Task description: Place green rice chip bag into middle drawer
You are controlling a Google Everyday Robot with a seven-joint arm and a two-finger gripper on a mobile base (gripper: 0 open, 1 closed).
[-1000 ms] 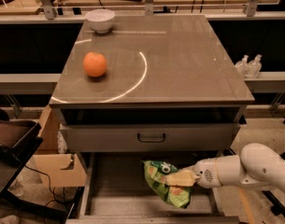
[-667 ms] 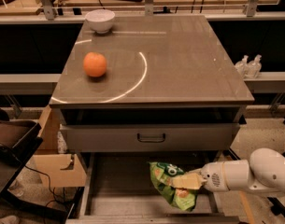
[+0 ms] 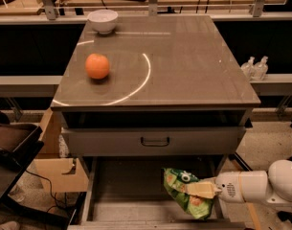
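Observation:
The green rice chip bag is crinkled and shiny. It hangs over the right side of the open middle drawer, a shallow grey box below the cabinet's closed top drawer. My gripper reaches in from the right on a white arm and is opening at the green rice chip bag, its pale fingers at the bag's right edge. The bag's lower end is near the drawer floor; I cannot tell if it touches.
An orange and a white bowl sit on the cabinet top. The top drawer front with a dark handle is shut. A cardboard box and a dark bin stand at the left. Two small bottles are at the right.
My gripper and the bag have shifted to the right and slightly down inside the drawer. The arm has drawn back toward the right edge.

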